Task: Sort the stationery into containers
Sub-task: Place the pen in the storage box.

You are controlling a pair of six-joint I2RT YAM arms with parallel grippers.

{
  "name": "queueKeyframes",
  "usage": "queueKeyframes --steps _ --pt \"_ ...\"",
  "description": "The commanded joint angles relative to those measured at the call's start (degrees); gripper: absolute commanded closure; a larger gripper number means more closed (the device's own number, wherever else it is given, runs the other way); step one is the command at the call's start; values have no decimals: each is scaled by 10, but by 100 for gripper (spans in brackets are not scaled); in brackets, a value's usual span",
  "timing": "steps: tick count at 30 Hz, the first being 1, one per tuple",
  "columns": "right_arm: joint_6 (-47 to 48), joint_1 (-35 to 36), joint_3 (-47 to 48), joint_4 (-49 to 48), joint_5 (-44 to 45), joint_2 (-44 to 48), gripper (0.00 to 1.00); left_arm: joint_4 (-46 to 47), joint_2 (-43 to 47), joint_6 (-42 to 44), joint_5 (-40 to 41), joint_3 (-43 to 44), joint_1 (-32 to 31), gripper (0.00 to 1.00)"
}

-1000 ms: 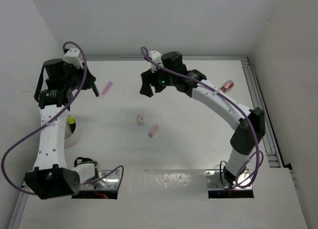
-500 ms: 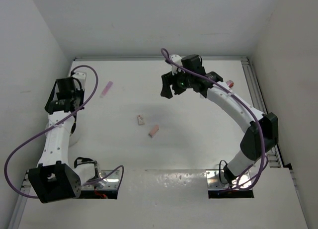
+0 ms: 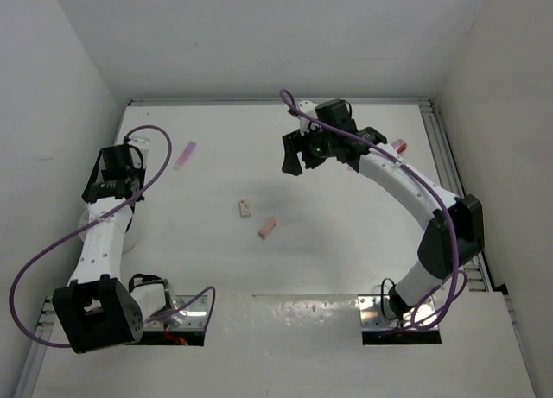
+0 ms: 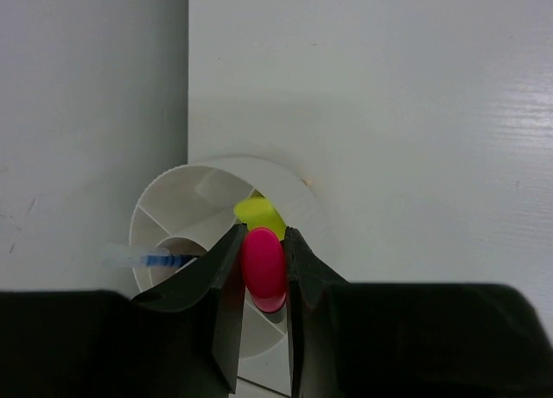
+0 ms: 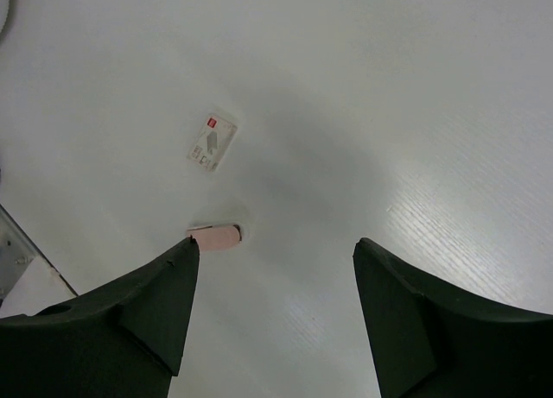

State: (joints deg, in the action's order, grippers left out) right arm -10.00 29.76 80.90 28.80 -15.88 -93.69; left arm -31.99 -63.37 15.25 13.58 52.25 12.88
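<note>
My left gripper [image 4: 263,264] is shut on a highlighter with a pink cap [image 4: 263,273] and holds it upright over the round white tub [image 4: 177,195]. A yellow-capped highlighter [image 4: 259,213] and a blue pen [image 4: 155,260] sit in the tub. In the top view my left gripper [image 3: 111,189] hides most of the tub [image 3: 131,230]. My right gripper [image 3: 298,154] is open and empty, high above a pink eraser [image 5: 216,236] and a whitish eraser [image 5: 212,143].
In the top view the whitish eraser [image 3: 245,209] and pink eraser [image 3: 268,228] lie mid-table. A pale pink item [image 3: 185,154] lies at the back left. A small pink item [image 3: 398,145] is at the back right, partly behind my right arm. A wall stands close on the left.
My left gripper has drawn back from the pale pink item to above the tub, holding the highlighter. My right gripper has swung to the right and stays open.
</note>
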Motion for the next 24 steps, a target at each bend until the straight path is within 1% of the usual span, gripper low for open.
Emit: queueKeyframes --steps 1,4,5,6,8,11,12,13,14,16,17,18,20,21,23,24 --pt "11 -3 7 -12 -2 9 29 20 3 5 8 -3 12 100" --pt "11 -2 7 -14 -1 5 29 18 -1 3 4 -7 16 100" --pt "12 -2 9 -14 0 4 29 18 -3 2 3 -12 16 98" --pt "11 -3 9 -14 1 4 29 17 -4 2 2 -14 17 93" --pt "13 -3 9 -14 1 3 29 13 -10 1 0 -17 17 87" --pt "16 -5 10 -9 1 2 29 6 -16 0 -8 -17 19 83" --pt "16 -7 11 -9 2 2 29 6 -17 0 -11 -17 19 79" --pt "16 -9 13 -8 1 0 28 4 -18 -2 -14 -17 19 77" --pt "16 -11 14 -2 2 -2 28 3 -18 -2 -15 -15 19 69" --pt "16 -13 17 -1 2 -3 28 3 -20 -3 -17 -10 19 56" --pt "16 -14 19 0 1 -3 28 1 -20 -2 -20 -6 19 47" --pt "16 -17 20 0 1 -4 28 -1 -18 -4 -27 0 19 45" --pt "16 -19 20 3 0 -4 28 -2 -5 1 -69 25 21 40" --pt "16 -22 20 5 -1 -4 28 5 2 4 -112 36 18 39" --pt "10 -26 17 5 -2 -5 28 10 2 5 -151 74 12 39" --pt "9 -30 16 5 -4 -6 28 7 -8 2 -170 93 -5 39"
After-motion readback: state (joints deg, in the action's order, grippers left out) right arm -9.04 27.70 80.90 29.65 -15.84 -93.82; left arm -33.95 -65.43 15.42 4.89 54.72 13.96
